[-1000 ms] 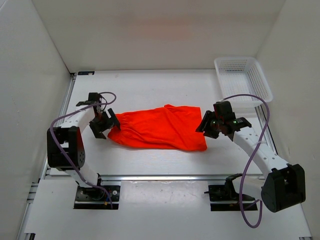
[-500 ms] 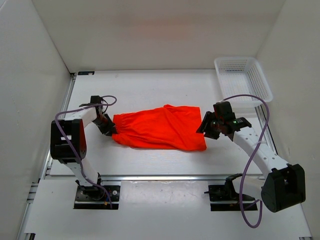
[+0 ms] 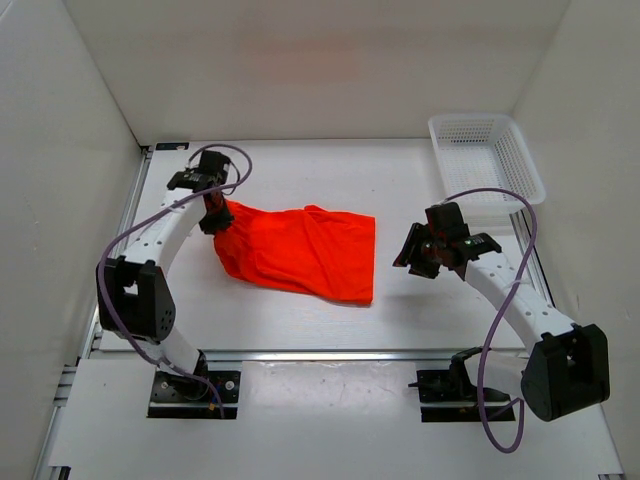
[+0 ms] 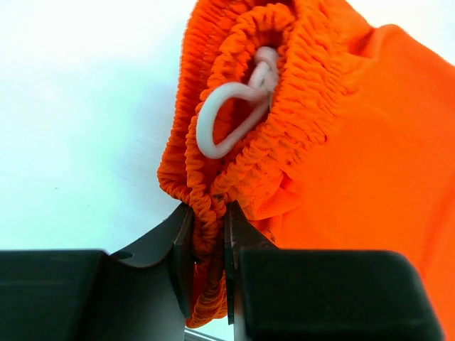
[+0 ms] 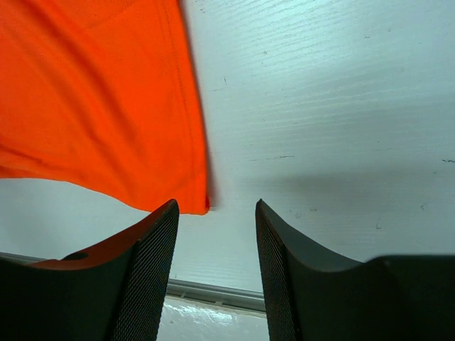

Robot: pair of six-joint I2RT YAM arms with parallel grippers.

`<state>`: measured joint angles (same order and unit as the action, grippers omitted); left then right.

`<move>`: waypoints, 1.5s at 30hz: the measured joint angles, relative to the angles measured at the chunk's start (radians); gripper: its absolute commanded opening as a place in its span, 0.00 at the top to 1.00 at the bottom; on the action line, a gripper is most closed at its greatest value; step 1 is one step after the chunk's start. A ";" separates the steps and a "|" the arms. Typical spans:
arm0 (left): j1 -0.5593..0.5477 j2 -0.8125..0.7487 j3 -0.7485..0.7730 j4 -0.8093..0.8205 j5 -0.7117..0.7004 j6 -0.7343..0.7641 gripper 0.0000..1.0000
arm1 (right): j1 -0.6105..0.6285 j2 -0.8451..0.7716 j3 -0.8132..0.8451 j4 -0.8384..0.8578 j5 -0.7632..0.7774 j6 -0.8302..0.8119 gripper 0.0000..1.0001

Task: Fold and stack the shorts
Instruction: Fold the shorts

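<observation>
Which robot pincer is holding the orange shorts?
The left pincer, shut on the shorts at the waistband. The right pincer is open beside the shorts, holding nothing.

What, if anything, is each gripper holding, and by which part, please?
The left gripper is shut on the shorts, pinching the gathered waistband near the white drawstring. The right gripper is open and holds nothing.

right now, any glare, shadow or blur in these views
Top external: even light, sharp, faint orange tint on the back wall. Left wrist: table washed out white, shorts sharp. Right wrist: soft shadow on table ahead of the right gripper.
</observation>
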<state>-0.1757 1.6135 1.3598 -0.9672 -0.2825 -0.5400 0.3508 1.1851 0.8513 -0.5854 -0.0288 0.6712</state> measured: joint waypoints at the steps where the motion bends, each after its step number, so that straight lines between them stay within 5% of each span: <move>1: -0.036 -0.001 0.032 -0.019 -0.027 0.002 0.90 | -0.002 0.000 0.000 0.000 0.000 -0.001 0.47; 9: -0.359 0.058 0.338 -0.198 -0.165 -0.019 0.90 | -0.011 0.001 0.004 -0.010 0.003 -0.002 0.47; 18: -0.658 0.356 0.684 -0.335 -0.200 -0.077 0.90 | -0.093 0.011 0.000 -0.019 -0.001 -0.006 0.56; 28: -0.720 0.558 0.855 -0.385 -0.180 -0.130 0.90 | -0.210 0.047 -0.087 -0.008 -0.051 -0.021 0.56; 37: -0.734 0.573 0.922 -0.388 -0.116 -0.141 0.90 | -0.220 0.064 -0.115 0.032 -0.109 -0.025 0.62; 41: -0.737 0.576 0.946 -0.349 -0.010 -0.116 0.35 | -0.220 0.075 -0.122 0.045 -0.113 -0.025 0.61; 42: -0.740 0.576 0.948 -0.330 0.024 -0.102 0.12 | -0.220 0.076 -0.125 0.046 -0.113 -0.025 0.61; 45: -0.750 0.568 0.937 -0.271 0.088 -0.080 0.04 | -0.226 0.076 -0.135 0.050 -0.113 -0.025 0.61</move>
<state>-0.9257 2.1818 2.2967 -1.2381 -0.1944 -0.6205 0.1249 1.2606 0.7158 -0.5350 -0.1413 0.6464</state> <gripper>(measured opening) 0.937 0.387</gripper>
